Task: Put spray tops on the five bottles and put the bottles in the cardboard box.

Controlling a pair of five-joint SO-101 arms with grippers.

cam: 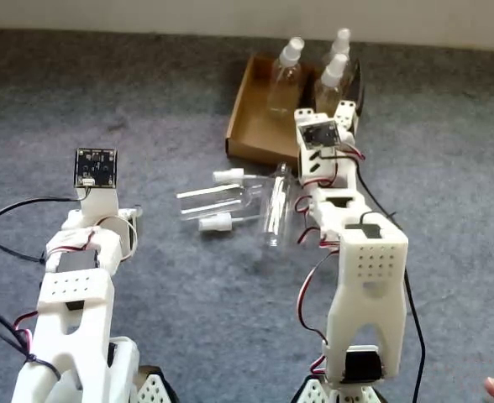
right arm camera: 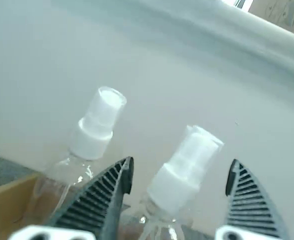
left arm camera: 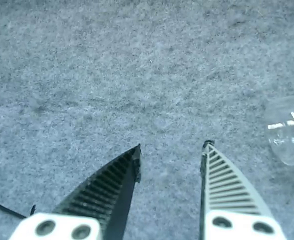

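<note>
Your right gripper (right arm camera: pixel 181 161) is open. Its jaws stand either side of the white spray top on a clear plastic bottle (right arm camera: pixel 187 150), and as far as I can see they aren't pinching it. Just beside that is a second capped bottle (right arm camera: pixel 94 125). Both stand upright in the shallow brown cardboard box (cam: pixel 251 117) at the far side of the grey carpeted worktop (cam: pixel 104 101). The high view shows a third capped bottle (cam: pixel 287 63) in there too, so I'd call it three of five done.

Your left gripper (left arm camera: pixel 172 146) is open as well, hanging over bare carpet with nothing between its jaws. The end of an uncapped bottle (left arm camera: pixel 289 130) sits off to one side of it.

Between the arms, a lengthwise bottle (cam: pixel 276 206) and a crosswise bottle (cam: pixel 218 200) lie flat, with one loose spray top (cam: pixel 228 175) and another loose spray top (cam: pixel 216 223) near them.

These look empty and thin-walled, so probably light, slick and keen to roll (round body, nothing stopping it). I'd grab mid-body with a gentle squeeze so the plastic doesn't buckle. Take the tops by the collar, not the skinny dip tube.
</note>
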